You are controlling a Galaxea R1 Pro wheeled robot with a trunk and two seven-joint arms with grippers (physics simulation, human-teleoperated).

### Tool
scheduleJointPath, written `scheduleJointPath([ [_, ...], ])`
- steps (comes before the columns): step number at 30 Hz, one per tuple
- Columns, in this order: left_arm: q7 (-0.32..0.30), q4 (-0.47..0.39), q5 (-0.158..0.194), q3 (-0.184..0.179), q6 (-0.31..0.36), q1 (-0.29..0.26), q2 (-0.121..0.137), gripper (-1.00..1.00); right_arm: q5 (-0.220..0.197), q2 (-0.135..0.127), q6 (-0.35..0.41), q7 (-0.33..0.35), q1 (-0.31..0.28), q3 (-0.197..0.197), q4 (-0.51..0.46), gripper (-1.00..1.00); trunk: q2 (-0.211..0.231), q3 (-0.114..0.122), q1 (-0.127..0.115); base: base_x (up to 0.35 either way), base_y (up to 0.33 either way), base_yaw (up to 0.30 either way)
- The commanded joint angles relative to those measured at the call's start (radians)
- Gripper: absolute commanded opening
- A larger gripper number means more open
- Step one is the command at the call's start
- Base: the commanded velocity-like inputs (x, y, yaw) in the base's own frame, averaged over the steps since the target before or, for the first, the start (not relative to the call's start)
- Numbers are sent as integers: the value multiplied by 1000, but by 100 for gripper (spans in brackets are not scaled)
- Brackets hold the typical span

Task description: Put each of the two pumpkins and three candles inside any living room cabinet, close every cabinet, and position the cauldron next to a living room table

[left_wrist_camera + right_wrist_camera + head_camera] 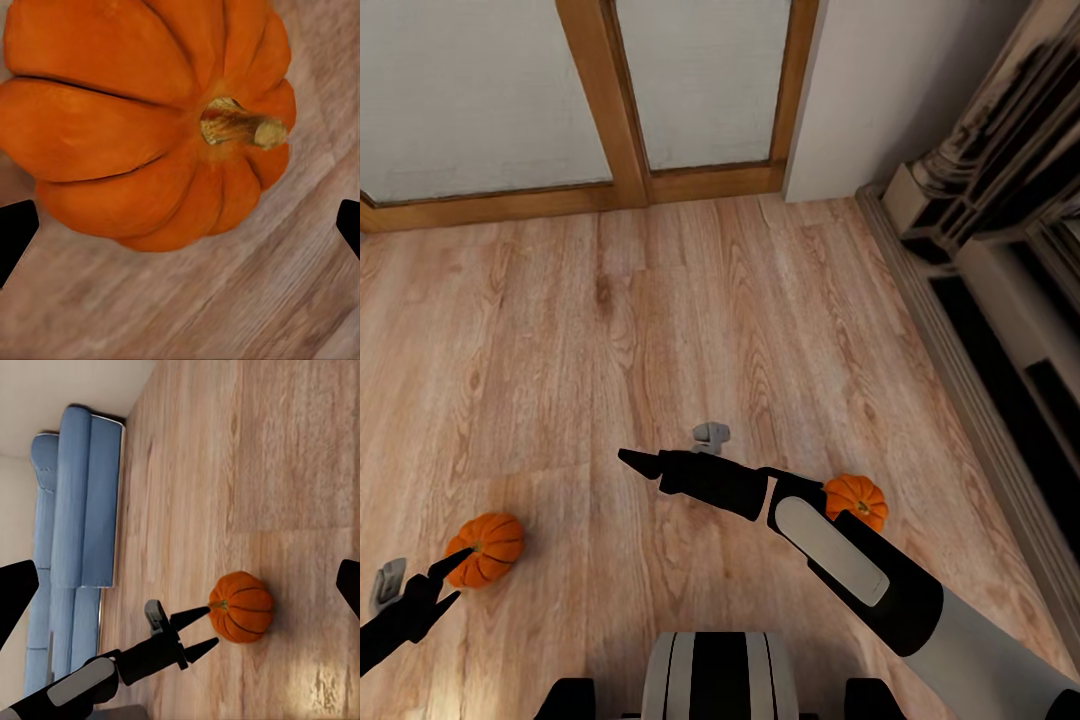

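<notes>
Head view: two orange pumpkins sit on a pale wood floor [690,300], one [485,548] at the left, the other [857,500] at the right, partly behind the right arm [860,560]. The left gripper [448,580] is at the left pumpkin with its fingers spread wide, tips at the rind but not closed on it; the left wrist view shows that pumpkin [142,120], stem [240,126] sideways, between the parted tips. The right gripper [630,459] hovers over bare floor; it is open. A blue sofa [71,525] stands by the wall.
</notes>
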Motion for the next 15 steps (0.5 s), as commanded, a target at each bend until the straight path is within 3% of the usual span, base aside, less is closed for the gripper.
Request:
scheduleJointPath([
  [1, 2, 1, 5, 7, 8, 0, 0, 100, -10, -1, 0, -8, -1, 1, -2, 100, 0, -1, 0, 1, 24, 0],
  [11, 13, 22, 4, 26, 8, 0, 0, 100, -10, -1, 0, -8, -1, 1, -2, 100, 0, -1, 0, 0, 4, 0],
  [15, 56, 25, 5, 34, 8, 0, 0, 100, -10, -1, 0, -8, -1, 2, -2, 100, 0, -1, 0, 0, 0, 0],
])
